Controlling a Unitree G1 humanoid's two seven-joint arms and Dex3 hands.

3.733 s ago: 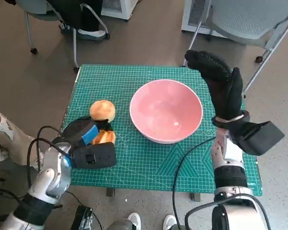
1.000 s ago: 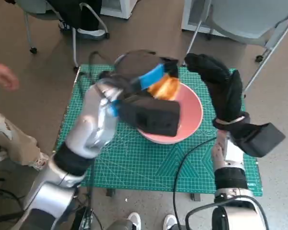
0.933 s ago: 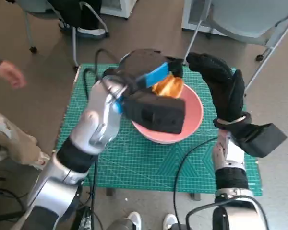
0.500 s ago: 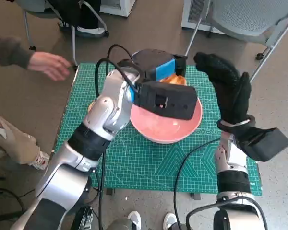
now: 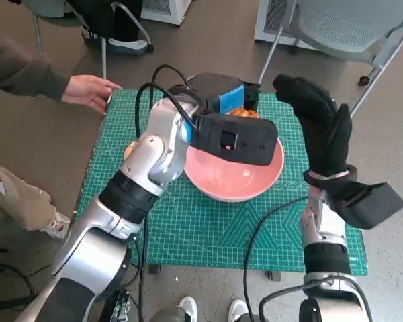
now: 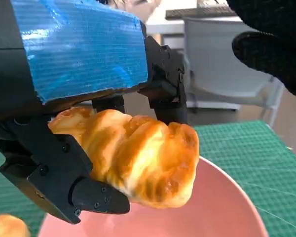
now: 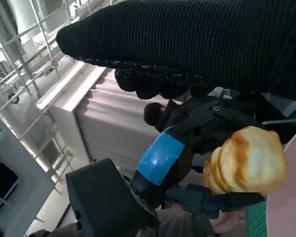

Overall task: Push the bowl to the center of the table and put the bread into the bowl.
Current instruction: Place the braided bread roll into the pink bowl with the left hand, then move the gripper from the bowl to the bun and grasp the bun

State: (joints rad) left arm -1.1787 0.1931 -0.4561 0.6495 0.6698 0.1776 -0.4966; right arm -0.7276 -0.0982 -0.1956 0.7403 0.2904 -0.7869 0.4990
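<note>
Overhead, the robot's left arm stretches up from the lower left and reaches across the green cutting mat (image 5: 208, 228), ending above the far rim of the pink bowl (image 5: 232, 178). The left hand (image 5: 221, 94), black with blue tape on its back, hangs over that rim. Its black fingers (image 6: 64, 177) are clamped on a golden, ridged bread (image 6: 138, 160), which sits between them and the taped back. From the left wrist view the bread is held in the air over the bowl's pink inside, not touching it.

The right hand (image 5: 322, 124), in a black knitted glove, stands upright just beyond the bowl's right edge, fingers pointing away from the robot. It holds nothing; its fingers look extended and close together, with the tips slightly curled, and it does not touch the bowl.

The bowl sits near the middle of the mat, a little toward the far side. Open mat lies between the bowl and the near edge, and a narrower strip lies to its right. A second round bun (image 5: 129, 149) lies on the mat left of the bowl, mostly hidden by the left forearm.

A person's hand (image 5: 91, 90) in a brown sleeve reaches in at the mat's far left corner. Chairs stand on the floor beyond the table.
</note>
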